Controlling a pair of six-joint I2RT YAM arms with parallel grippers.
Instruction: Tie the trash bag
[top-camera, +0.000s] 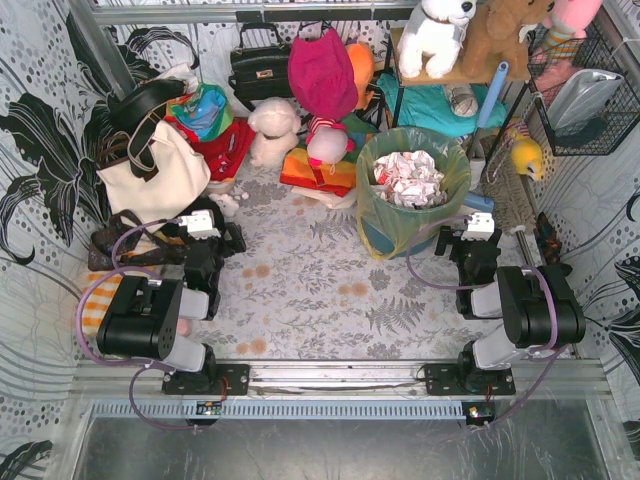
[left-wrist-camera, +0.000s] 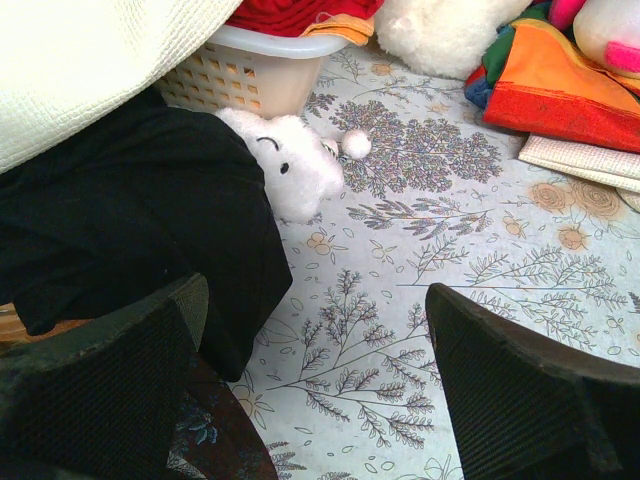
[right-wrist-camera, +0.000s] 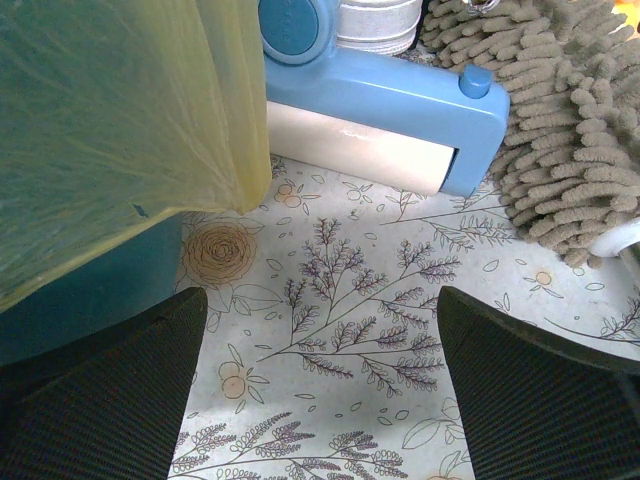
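Visibly crinkly translucent trash bag, bucket-shaped

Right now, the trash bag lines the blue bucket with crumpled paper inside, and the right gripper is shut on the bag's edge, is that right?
Not quite. The right gripper is open and grips nothing, as the right wrist view shows. The trash bag does line the blue bucket, with crumpled paper inside.
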